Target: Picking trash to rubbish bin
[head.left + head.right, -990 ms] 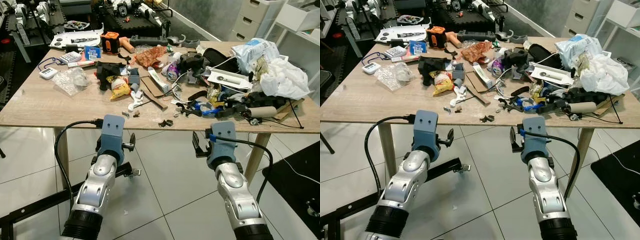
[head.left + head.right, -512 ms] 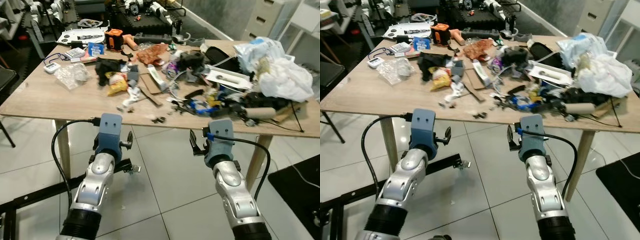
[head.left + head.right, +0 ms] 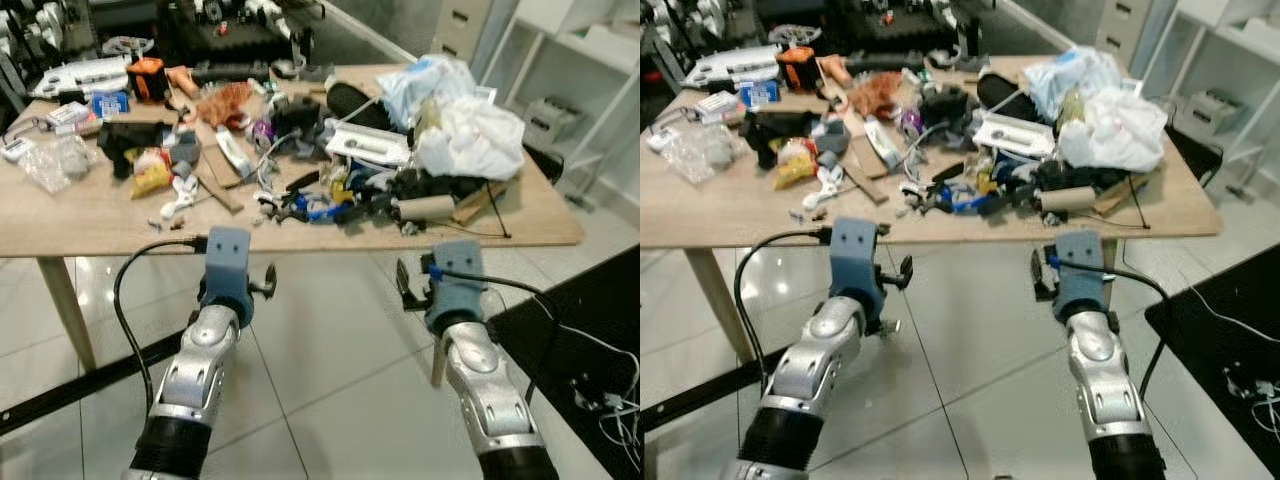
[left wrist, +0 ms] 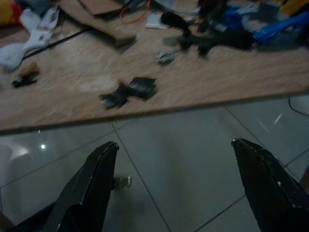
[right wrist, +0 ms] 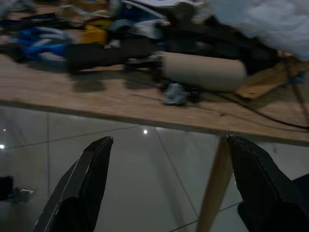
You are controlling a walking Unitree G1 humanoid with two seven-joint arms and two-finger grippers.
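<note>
Hovering short of the desk (image 3: 90, 215) edge over the tiled floor (image 3: 330, 360): left tool (image 4: 176, 186) and right tool (image 5: 169, 181), fingers spread wide, holding nothing. Trash heaped on the desk, white plastic bag (image 3: 470, 135) toward its right end, cardboard tube (image 5: 203, 71) near the front edge.

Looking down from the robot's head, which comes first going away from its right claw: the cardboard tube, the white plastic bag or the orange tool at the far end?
From the right claw, held open short of the table's near edge:
1. Cardboard tube, lying near that edge just beyond the claw.
2. White plastic bag, farther back on the table's right side.
3. Orange tool, at the far left corner, farthest.
</note>
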